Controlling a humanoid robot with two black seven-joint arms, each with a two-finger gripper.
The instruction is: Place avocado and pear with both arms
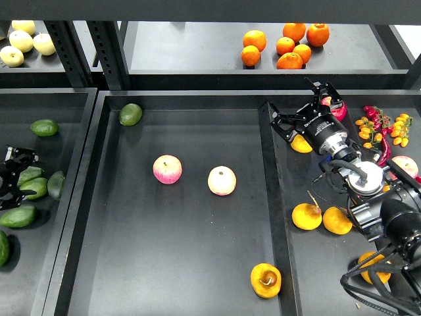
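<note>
Several dark green avocados (18, 216) lie in the left tray (72, 131). My left gripper (14, 172) comes in at the left edge, right over two of them (38, 188). It is small and dark, but its two fingers can be seen apart. Yellow-orange pears lie in the right tray: one (301, 145) just below my right gripper (301, 105) and two more (306, 216) near its front. The right gripper's fingers are spread wide and hold nothing. Another pear (266, 280) lies in the middle tray (197, 263).
Two pink-and-cream apples (167, 169) and a rounder green fruit (130, 114) lie in the middle tray. Oranges (289, 46) and pale fruit (23, 41) sit on the back shelf. Red chillies and small tomatoes (381, 131) lie at the far right. Raised walls divide the trays.
</note>
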